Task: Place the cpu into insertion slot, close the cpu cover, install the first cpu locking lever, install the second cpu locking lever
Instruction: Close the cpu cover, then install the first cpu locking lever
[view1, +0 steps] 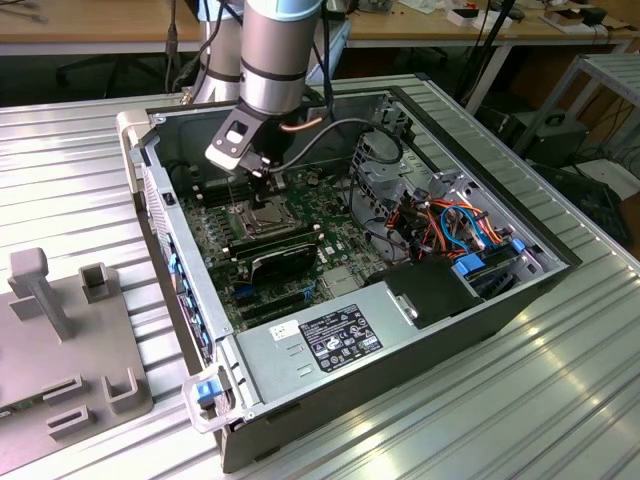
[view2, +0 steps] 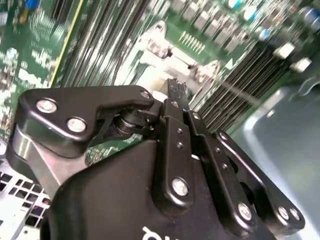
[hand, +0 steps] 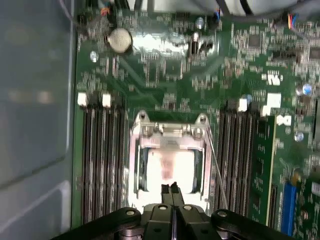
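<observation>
jaws: pressed together tip to tip, nothing seen between them; in the first wrist view the black fingertips (hand: 167, 190) hang just over one edge of the insertion slot (view1: 266, 218)
cpu (hand: 172, 167): a pale, glare-washed square lying in the insertion slot, seen through the window of the frame
cpu cover (hand: 170, 142): grey metal frame lying down flat around the chip
locking lever (hand: 216, 172): thin wire slanting away along one side of the frame; cannot tell whether it is latched
around: long black memory slots (hand: 102, 165) flank the insertion slot on the green motherboard (hand: 165, 70)
setting: open computer case (view1: 400, 400) on a ribbed metal table (view1: 80, 160)
</observation>
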